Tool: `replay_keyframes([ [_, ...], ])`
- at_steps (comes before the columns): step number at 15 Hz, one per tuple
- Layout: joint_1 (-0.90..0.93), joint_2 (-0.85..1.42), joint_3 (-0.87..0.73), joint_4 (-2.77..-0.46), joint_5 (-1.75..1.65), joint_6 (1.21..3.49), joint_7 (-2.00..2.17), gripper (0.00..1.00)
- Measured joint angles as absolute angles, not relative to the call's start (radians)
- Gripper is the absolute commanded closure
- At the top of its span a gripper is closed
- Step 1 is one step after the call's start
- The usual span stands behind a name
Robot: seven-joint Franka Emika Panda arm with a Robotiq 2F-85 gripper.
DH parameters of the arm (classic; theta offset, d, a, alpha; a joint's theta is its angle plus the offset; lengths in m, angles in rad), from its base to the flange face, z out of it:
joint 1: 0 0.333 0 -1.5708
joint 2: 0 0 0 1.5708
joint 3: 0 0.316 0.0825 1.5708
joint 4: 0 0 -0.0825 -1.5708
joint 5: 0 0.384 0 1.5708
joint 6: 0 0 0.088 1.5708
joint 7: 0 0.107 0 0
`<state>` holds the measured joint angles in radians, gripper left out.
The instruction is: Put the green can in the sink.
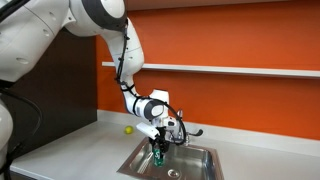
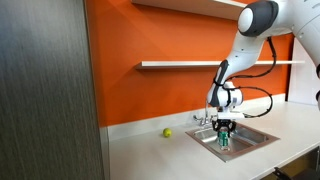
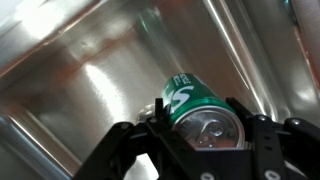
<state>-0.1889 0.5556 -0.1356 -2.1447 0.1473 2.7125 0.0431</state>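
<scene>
The gripper points straight down in an exterior view, pinching the green can by its top so that it enters the sink base first. In an exterior view the can hangs within the basin's rim, and a small ball lies apart near the counter's back edge. The wrist view shows the can gripped between both fingers above the steel floor, though contact with that floor cannot be told.

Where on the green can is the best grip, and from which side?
On its round side wall just below the pale top, coming from above. The green can hangs upright in the gripper over the sink, so its opposite curved sides sit squarely between the jaws.
</scene>
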Motion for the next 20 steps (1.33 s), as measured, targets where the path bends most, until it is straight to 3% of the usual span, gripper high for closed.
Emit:
replay_keyframes([
  [20, -0.200, 0.702, -0.096, -2.074, 0.159, 2.713, 0.043, 0.62],
])
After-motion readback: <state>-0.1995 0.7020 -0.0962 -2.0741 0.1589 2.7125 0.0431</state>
